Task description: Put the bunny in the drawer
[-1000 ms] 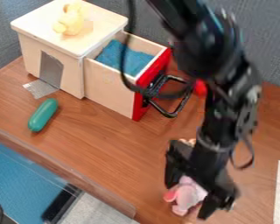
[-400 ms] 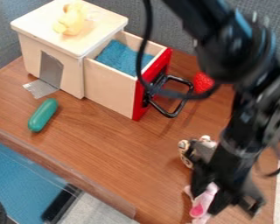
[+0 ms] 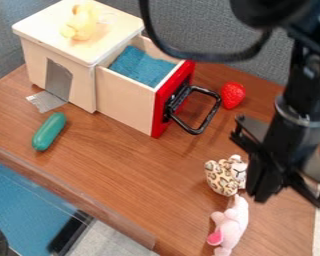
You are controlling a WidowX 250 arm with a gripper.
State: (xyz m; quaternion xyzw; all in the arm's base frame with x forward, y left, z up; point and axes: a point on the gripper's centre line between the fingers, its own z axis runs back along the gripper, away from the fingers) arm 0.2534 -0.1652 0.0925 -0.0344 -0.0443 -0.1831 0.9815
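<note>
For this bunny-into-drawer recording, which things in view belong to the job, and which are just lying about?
Belongs to the job:
- pink plush bunny
- open drawer

Just lying about:
- spotted plush toy
- red strawberry
- green oblong object
- yellow toy, on top of the wooden box
- blue cloth, inside the drawer

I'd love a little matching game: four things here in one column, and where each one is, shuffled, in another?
1. Strawberry
2. Yellow toy
3. Blue cloth
4. Pink toy

A. Inside the open drawer
B. Next to the spotted toy
C. On the table, near the black handle
D. On top of the wooden box

Pairs: 1-C, 2-D, 3-A, 4-B
</note>
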